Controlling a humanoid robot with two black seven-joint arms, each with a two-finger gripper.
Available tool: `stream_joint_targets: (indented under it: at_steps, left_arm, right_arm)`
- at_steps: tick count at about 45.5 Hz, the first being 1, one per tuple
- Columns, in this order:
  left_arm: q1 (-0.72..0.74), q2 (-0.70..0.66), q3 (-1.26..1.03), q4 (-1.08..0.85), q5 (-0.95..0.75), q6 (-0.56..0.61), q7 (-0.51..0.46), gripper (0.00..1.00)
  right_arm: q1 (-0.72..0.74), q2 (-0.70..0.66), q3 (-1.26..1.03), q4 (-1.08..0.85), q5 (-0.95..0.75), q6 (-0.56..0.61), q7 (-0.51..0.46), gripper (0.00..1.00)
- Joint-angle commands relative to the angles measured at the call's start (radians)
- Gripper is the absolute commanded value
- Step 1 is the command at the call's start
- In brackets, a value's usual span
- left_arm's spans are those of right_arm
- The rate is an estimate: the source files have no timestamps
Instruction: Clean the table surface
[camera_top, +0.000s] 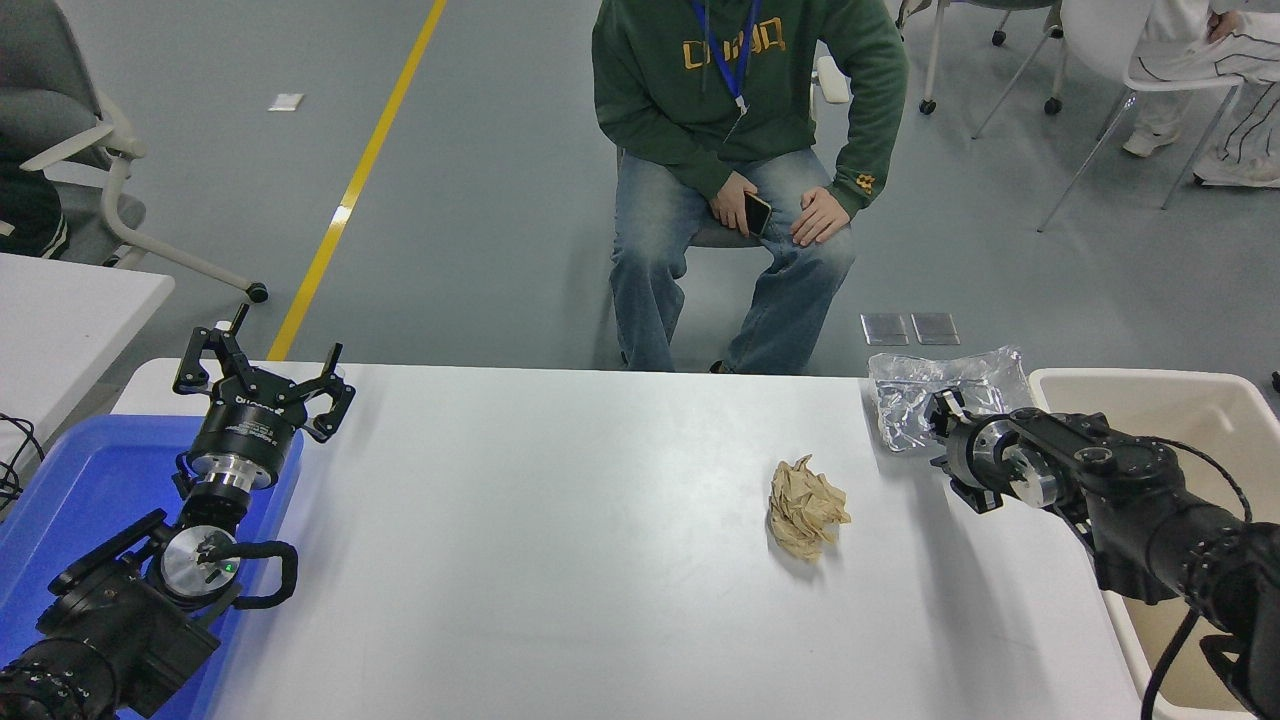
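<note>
A grey floor with a yellow line (352, 190) runs behind the table surface (560, 560), the wide white top that fills the lower half of the view. The right gripper (938, 412) sits at the near edge of a crumpled clear plastic wrapper (945, 385) on the table's far right corner; its fingers are foreshortened and lost against the shiny film, so I cannot tell whether they are open or closed, nor whether they actually touch the wrapper. To that gripper's left and a little nearer the camera lies a crumpled brown paper ball (805, 505), apart from it on bare tabletop. Just to its right, off the table's edge, stands a cream bin (1130, 385); what can be seen of its inside shows nothing in it. The right arm comes in from the lower right corner and stretches low across the bin's near side, wrist pointing left and away. The left gripper (262, 372) is spread wide with nothing between its fingers, held above the far end of a blue tray (80, 480) whose visible floor is bare; its arm rises from the lower left corner. Beyond the table's far edge a person in a green hoodie (740, 80) sits holding a phone (756, 212) on one knee.
</note>
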Motion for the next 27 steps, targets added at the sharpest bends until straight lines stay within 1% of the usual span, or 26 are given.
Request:
stream_joint_targets:
  at_steps: [1, 4, 10, 19, 27]
  left_arm:
    - [0.000, -0.001, 0.000, 0.000, 0.000, -0.001, -0.001, 1.00]
    - [0.000, -0.001, 0.000, 0.000, 0.000, 0.000, 0.000, 1.00]
    - [0.000, -0.001, 0.000, 0.000, 0.000, 0.000, -0.001, 1.00]
    - [0.000, -0.001, 0.000, 0.000, 0.000, 0.000, 0.000, 1.00]
    - [0.000, 0.001, 0.000, 0.000, 0.000, 0.000, 0.000, 1.00]
  right_arm:
    - [0.004, 0.006, -0.003, -0.005, -0.004, 0.003, -0.001, 0.23]
    - [0.004, 0.008, -0.005, -0.011, -0.005, 0.003, -0.001, 0.23]
    - [0.004, 0.022, -0.011, -0.026, -0.005, 0.003, -0.001, 0.19]
    - [0.004, 0.023, -0.029, -0.026, -0.004, 0.014, -0.001, 0.00]
    - [0.004, 0.026, -0.029, -0.026, 0.003, 0.027, -0.002, 0.00]
